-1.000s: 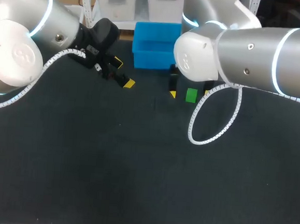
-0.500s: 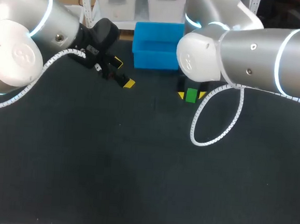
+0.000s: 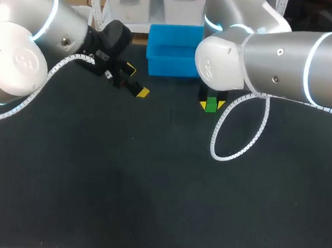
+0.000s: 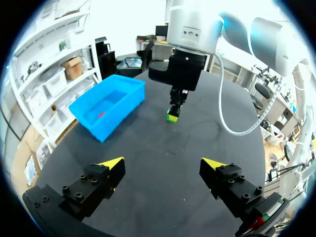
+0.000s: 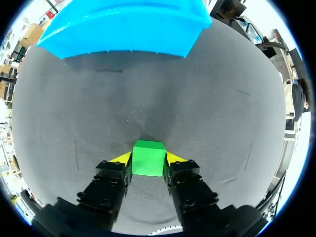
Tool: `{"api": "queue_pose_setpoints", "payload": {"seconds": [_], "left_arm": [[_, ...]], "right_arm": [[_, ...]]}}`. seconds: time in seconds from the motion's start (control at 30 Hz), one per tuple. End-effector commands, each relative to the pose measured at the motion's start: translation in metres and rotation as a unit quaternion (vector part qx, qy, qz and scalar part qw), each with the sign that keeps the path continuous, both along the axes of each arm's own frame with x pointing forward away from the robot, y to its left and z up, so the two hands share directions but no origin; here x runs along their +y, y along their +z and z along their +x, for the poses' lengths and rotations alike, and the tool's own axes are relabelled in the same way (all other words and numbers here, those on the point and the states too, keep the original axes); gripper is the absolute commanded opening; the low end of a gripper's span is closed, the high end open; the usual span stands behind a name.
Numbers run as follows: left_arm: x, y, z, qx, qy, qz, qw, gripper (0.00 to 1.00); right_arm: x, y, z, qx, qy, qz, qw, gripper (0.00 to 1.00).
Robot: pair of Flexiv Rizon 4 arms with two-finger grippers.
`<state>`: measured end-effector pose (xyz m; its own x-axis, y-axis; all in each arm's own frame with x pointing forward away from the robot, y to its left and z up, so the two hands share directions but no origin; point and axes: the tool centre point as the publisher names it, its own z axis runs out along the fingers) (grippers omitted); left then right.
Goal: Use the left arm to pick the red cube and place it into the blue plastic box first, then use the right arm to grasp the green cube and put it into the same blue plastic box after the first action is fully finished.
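Note:
The green cube (image 5: 148,158) rests on the dark mat just in front of the blue plastic box (image 5: 123,29). My right gripper (image 5: 148,159) is shut on it, a yellow tip pressed to each side. The head view shows the same cube (image 3: 211,104) under my right arm, in front of the box (image 3: 170,67). A small red cube (image 4: 101,114) lies inside the box (image 4: 118,116). My left gripper (image 4: 163,165) hangs open and empty over the mat, apart from the box. In the head view that gripper (image 3: 136,81) sits left of the box.
The black mat (image 3: 150,180) stretches bare toward the near table edge. A white coiled cable (image 3: 227,146) hangs from my right arm over the mat, near the cube.
The right gripper's fingers have closed in from wide open onto the green cube's two sides. The left arm has stayed still.

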<state>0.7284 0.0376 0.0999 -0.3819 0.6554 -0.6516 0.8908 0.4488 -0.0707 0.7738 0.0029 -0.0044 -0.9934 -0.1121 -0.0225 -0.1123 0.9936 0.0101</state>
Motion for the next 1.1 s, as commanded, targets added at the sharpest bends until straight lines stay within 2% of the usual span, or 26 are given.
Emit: {"api": "queue_pose_setpoints", "payload": {"seconds": [0.03,0.43,0.8,1.1], "left_arm": [[0.001,-0.001,0.000,-0.001,-0.002,-0.002,1.000,1.00],[0.001,-0.001,0.000,-0.001,-0.002,-0.002,1.000,1.00],[0.001,-0.001,0.000,-0.001,-0.002,-0.002,1.000,1.00],[0.001,-0.001,0.000,-0.001,-0.002,-0.002,1.000,1.00]], "right_arm": [[-0.007,0.022,0.001,-0.012,-0.001,-0.004,1.000,0.00],[-0.014,0.066,0.021,-0.049,0.010,-0.010,0.999,0.00],[-0.006,0.102,0.049,-0.096,0.024,0.023,0.995,0.00],[-0.003,0.119,0.070,-0.119,0.037,0.052,0.991,0.00]]}}
